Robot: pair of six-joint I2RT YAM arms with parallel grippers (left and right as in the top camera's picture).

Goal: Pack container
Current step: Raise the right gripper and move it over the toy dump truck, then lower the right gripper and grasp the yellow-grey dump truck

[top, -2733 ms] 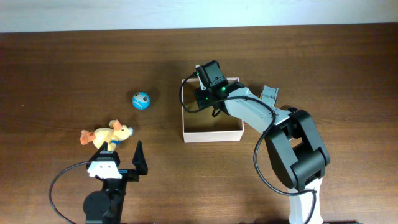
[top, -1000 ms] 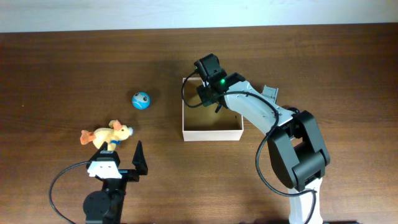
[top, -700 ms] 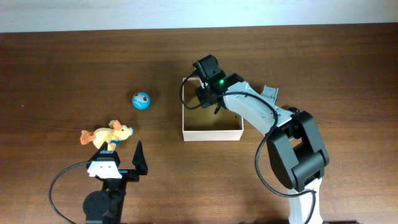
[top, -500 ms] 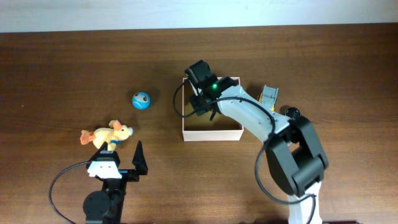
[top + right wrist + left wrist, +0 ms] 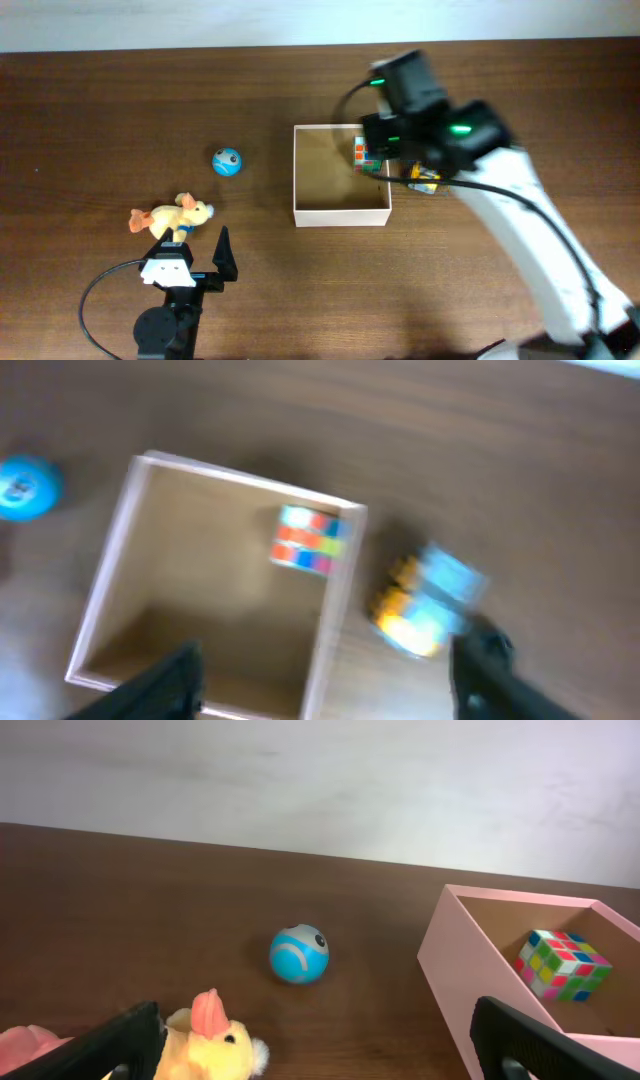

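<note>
Overhead: container (image 5: 340,217) sits mid table (image 5: 100,100), open top up, cube (image 5: 363,152) in its far right corner. Thin cardboard, so probably light and slidey with flexing walls - pinch a wall near a corner. Both my right fingers (image 5: 170,680) and left fingers (image 5: 125,1038) spread wide - empty.

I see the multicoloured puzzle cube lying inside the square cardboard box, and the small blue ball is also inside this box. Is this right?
Not quite. The multicoloured puzzle cube does lie inside the square cardboard box, but the small blue ball is outside it, on the brown wooden table to the box's left. The overhead view shows this.
</note>
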